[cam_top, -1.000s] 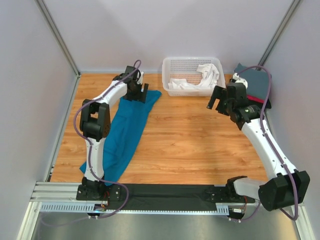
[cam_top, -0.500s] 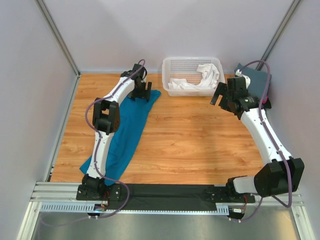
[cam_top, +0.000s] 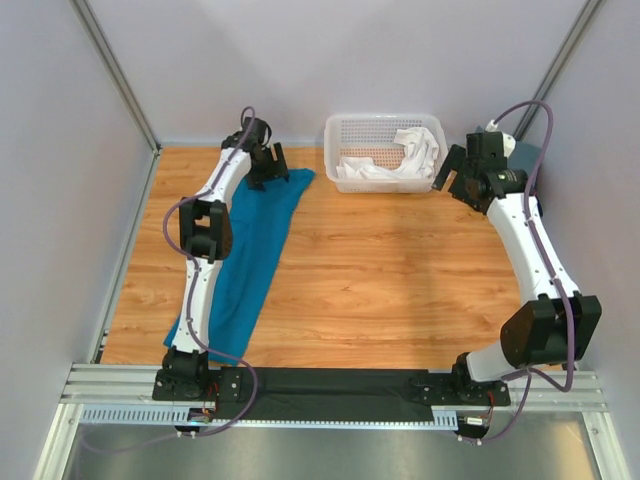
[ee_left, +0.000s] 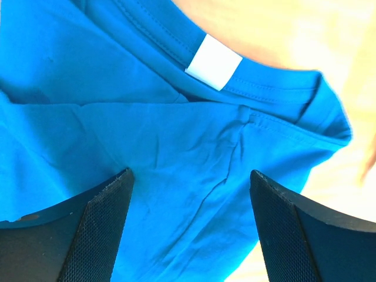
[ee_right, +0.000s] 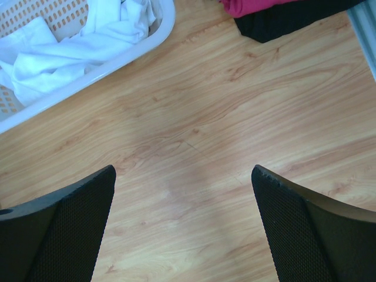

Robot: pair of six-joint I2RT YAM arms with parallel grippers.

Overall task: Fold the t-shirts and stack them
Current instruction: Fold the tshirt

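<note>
Overhead, the left tool (ee_left: 190, 173) hangs with its fingers spread wide and nothing gripped, over the collar end of the teal-blue t-shirt (cam_top: 250, 260). Whether the fingers touch the cloth cannot be told. The shirt lies as a long, rumpled strip down the left side of the bench (cam_top: 400, 270) — collar at the far end, hem near the arm bases.

It looks light, limp and creased, likely to sag and bunch from any single pinch. The stitched neckband beside the white neck label (ee_left: 214, 61), or the shoulder seam next to it, seems the firmest hold.

The right tool (ee_right: 183, 169) is likewise released and empty, over bare wood just right of the white lattice basket (cam_top: 385, 119). That basket holds crumpled white t-shirts (ee_right: 76, 53) and stands near the teal collar but apart from it — the likeliest snag if the shirt is drawn out sideways. A red-pink t-shirt (ee_right: 252, 6) and a black t-shirt (ee_right: 288, 23) lie at the far right corner, well away. The left arm itself reaches out above the strip of cloth.
</note>
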